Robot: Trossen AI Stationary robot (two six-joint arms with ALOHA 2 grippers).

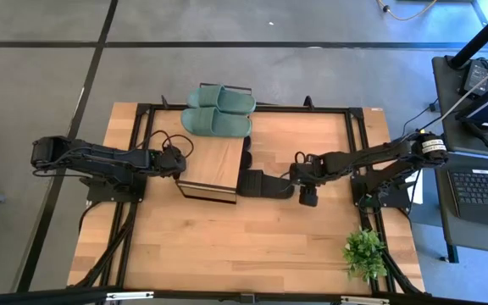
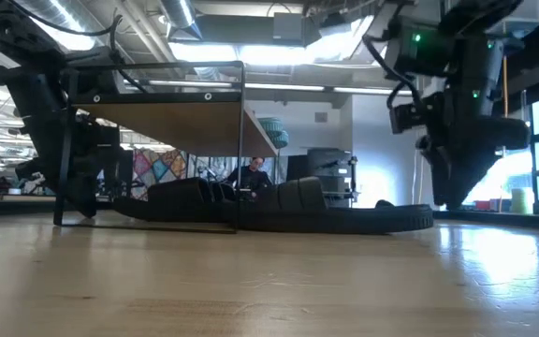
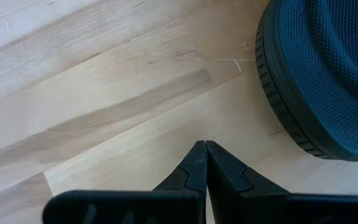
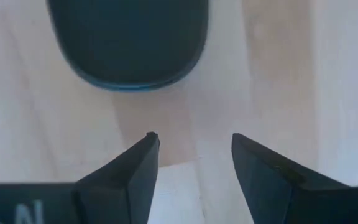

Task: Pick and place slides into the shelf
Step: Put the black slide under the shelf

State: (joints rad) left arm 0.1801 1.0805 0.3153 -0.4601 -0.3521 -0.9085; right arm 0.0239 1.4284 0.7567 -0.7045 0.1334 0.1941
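Slides in black (image 1: pixel 265 184) lying on the table (image 1: pixel 227 246), half under the shelf (image 1: pixel 214 161), heel end sticking out toward the right gripper (image 1: pixel 308 197). Right jaws parted and empty, hovering over bare wood just short of that rounded black heel (image 4: pixel 129 43), not touching it. Beside the near end of the shelf, left gripper (image 3: pixel 205 155) pressed shut with nothing between its fingers, tips meeting over the tabletop, a curved edge of another black slide (image 3: pixel 322 68) just ahead and to one side of them. Seen level across the table, black slides (image 2: pixel 279 211) stretched flat beneath the plank top (image 2: pixel 181 117), the right arm's dark body hanging down past the shelf's open end. Beyond both jaws, two sage green slides (image 1: pixel 219 112) resting side by side on the shelf's far end, touching each other. Near the table corner on the right arm's side, small green plant (image 1: pixel 364 252), well apart from the jaws.
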